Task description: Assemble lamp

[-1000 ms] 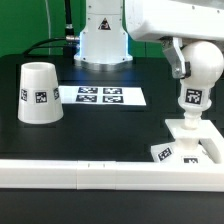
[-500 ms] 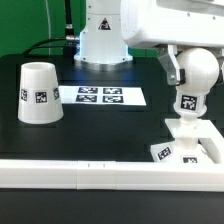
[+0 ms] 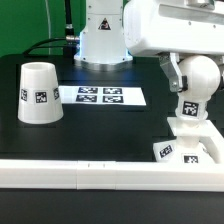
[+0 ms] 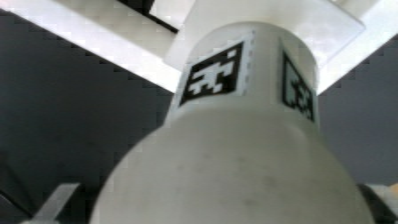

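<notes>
The bulb [image 3: 188, 107] stands upright, its stem on the flat square base [image 3: 192, 142] at the exterior view's right. My gripper [image 3: 202, 78] comes down from above and is shut on the bulb's round head. In the wrist view the bulb [image 4: 231, 110] fills the picture with two tags on its stem, and the base [image 4: 125, 45] lies beyond it. My gripper [image 4: 214, 208] straddles the head, with a fingertip [image 4: 50, 205] showing at each side. The tapered shade [image 3: 38, 92] stands alone, wide end down, at the exterior view's left.
The marker board [image 3: 100, 96] lies flat on the black table between the shade and the base. A long white rail [image 3: 90, 176] runs along the table's front edge. The arm's white pedestal [image 3: 102, 40] stands at the back.
My gripper has come down a little with the bulb. The stem's tag now sits lower and nearer the base. The shade has not moved.
</notes>
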{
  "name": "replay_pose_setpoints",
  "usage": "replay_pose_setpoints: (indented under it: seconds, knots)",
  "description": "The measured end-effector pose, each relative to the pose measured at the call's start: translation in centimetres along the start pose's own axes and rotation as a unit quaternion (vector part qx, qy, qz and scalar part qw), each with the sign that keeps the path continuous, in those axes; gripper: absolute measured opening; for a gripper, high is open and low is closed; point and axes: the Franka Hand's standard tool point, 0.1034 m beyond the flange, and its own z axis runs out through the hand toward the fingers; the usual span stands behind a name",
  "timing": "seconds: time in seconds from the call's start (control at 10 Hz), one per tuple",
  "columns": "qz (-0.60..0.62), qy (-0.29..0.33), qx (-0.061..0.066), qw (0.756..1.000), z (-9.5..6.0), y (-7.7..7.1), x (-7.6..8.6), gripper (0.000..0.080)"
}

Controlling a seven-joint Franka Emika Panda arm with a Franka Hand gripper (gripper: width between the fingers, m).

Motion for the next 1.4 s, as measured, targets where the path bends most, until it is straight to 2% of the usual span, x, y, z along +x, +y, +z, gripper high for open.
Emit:
replay_pose_setpoints:
  seconds: [0.3, 0.4, 0.5, 0.8, 1.2, 1.4]
  knots:
    - [0.0, 0.007, -0.003, 1.0, -0.1, 0.0, -0.1, 0.0576]
    - [0.0, 0.007, -0.003, 1.0, -0.1, 0.0, -0.1, 0.0678]
    - [0.0, 0.007, -0.003, 1.0, -0.1, 0.0, -0.1, 0.0694]
    - [0.002, 0.009, -0.004, 1.0, -0.8, 0.0, 0.4, 0.0699]
    - [0.001, -0.001, 0.0, 1.0, -3.1, 0.7, 1.6, 0.0699]
    - [0.002, -0.013, 0.007, 1.0, -2.9, 0.4, 1.4, 0.0699]
